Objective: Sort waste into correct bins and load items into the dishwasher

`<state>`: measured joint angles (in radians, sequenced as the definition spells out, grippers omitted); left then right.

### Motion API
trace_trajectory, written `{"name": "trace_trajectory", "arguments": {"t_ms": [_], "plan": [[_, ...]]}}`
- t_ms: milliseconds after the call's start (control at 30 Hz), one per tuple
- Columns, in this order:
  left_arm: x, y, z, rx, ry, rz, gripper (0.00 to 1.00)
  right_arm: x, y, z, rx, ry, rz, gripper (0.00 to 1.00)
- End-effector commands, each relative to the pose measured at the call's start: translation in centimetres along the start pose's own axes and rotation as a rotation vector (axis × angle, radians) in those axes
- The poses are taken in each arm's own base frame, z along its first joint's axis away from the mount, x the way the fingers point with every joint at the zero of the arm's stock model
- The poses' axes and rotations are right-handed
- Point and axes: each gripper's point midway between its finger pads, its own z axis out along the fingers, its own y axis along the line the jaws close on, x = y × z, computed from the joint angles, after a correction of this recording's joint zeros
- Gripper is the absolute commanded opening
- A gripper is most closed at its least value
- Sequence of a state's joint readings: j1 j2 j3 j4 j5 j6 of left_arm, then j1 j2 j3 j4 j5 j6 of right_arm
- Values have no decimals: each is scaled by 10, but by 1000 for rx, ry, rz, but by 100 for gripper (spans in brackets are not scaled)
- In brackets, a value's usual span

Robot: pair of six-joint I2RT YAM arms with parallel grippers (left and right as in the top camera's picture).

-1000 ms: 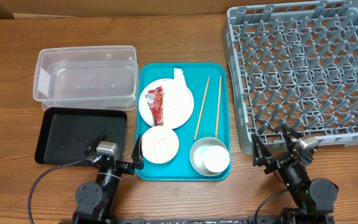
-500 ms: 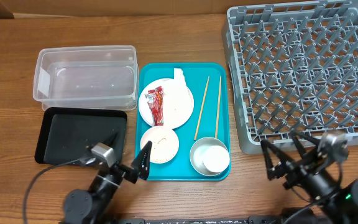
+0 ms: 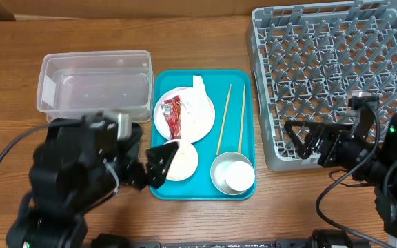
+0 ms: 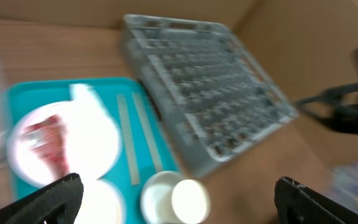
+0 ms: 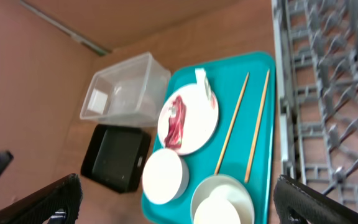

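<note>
**Left gripper** (image 3: 163, 164): jaws wide apart, empty; hovers over bowl (image 3: 178, 160) on teal tray (image 3: 165, 77), toward desk's near edge.
**Right gripper** (image 3: 293, 141): jaws wide, empty; beside dish rack's (image 3: 336, 62) near-left corner.
**Waste:** red packet (image 3: 173, 116) flat on plate (image 3: 191, 117), mid-desk; napkin (image 3: 198, 85) at plate's far rim; rice possibly in bowl, too fine to confirm.
**Also:** 2 chopsticks (image 3: 224, 120); clear tub (image 3: 95, 86) toward left edge.
**Hazards:** descending fingers could tip bowl, scattering grains; flat packet could slip from a pinch; right arm could snag rack.
</note>
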<state>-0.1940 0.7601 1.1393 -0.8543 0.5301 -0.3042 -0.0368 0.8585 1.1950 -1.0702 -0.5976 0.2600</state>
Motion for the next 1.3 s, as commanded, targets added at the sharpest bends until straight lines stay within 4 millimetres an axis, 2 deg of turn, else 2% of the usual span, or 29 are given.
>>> {"name": "trace_trajectory", "arguments": {"t_ms": [0,33,100,133,167,233,267,300,333,400,467,600,733,800,833,900,933,967,1100,1200,1267], "plan": [[7,-30,20,210,131,-20,100,2,10,-4,-33,14,-6,100],[14,-28,28,202,173,-32,100,2,10,-4,-33,15,-6,100],[45,-10,57,54,310,-21,100,2,10,-4,-33,15,-6,100],[54,-6,64,12,346,-8,100,3,10,-4,-32,16,-4,100],[66,-7,75,-14,394,20,100,3,9,-4,-32,18,-3,100],[84,-20,94,23,471,64,100,4,9,-4,-30,23,1,100],[93,-27,104,41,504,80,95,5,9,-4,-29,25,2,100],[103,-33,115,55,541,97,80,5,9,-4,-29,27,5,100],[112,-36,124,58,570,107,72,6,8,-4,-28,29,6,100],[135,-35,143,17,640,127,66,6,8,-4,-28,30,6,100],[155,-23,159,-82,694,106,65,6,8,-4,-27,31,8,100],[187,-6,186,-194,769,72,59,10,6,-4,-18,46,20,100],[211,9,202,-250,836,34,52,12,-1,-4,21,46,28,100],[223,12,207,-258,874,5,43,12,-5,-4,42,47,35,100],[229,12,208,-253,897,-4,33,13,-5,-4,43,49,37,100],[230,13,209,-256,899,-5,19,13,-5,-4,43,50,37,100],[228,13,209,-255,897,-6,7,13,-5,-4,43,50,37,100],[225,13,208,-256,894,-11,4,13,-5,-4,43,50,37,100],[196,11,198,-259,872,-56,4,14,-5,-4,44,52,39,100],[159,11,184,-231,828,-106,4,14,-5,-4,43,52,38,100],[132,6,174,-149,788,-141,4,13,-5,-4,43,52,38,100]]}}
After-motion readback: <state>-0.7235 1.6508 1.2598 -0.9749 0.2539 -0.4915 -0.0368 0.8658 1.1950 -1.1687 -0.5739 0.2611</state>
